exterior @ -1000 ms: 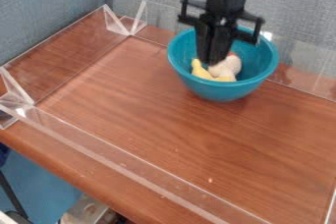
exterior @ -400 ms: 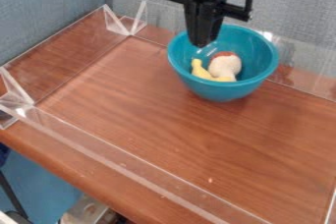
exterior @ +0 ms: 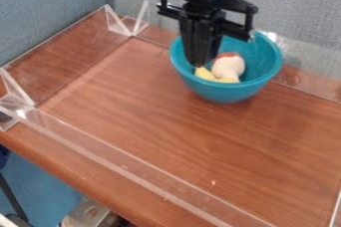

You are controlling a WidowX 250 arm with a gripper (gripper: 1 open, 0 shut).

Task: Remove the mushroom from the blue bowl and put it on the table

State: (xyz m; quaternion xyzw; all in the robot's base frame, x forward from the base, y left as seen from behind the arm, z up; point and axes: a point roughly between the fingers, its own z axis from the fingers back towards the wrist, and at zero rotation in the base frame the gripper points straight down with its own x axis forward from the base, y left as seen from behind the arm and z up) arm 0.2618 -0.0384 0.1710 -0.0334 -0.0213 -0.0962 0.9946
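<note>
The blue bowl (exterior: 248, 89) stands at the back right of the table (exterior: 147, 121). Inside it lies the mushroom (exterior: 229, 67), cream with a tan-brown cap, next to a yellow banana-like piece (exterior: 204, 73). My black gripper (exterior: 200, 54) points straight down over the bowl's left side. Its fingers are pressed together and I see nothing between them. The arm hides part of the bowl's back rim.
Low clear acrylic walls (exterior: 60, 50) edge the tabletop, with corner brackets at the left (exterior: 16, 100) and back (exterior: 130, 19). A grey-blue panel stands behind the table. Bare wood stretches in front and to the left of the bowl.
The gripper has lifted out of the bowl and shifted left, toward the bowl's left rim. The mushroom stays in the bowl, now more exposed.
</note>
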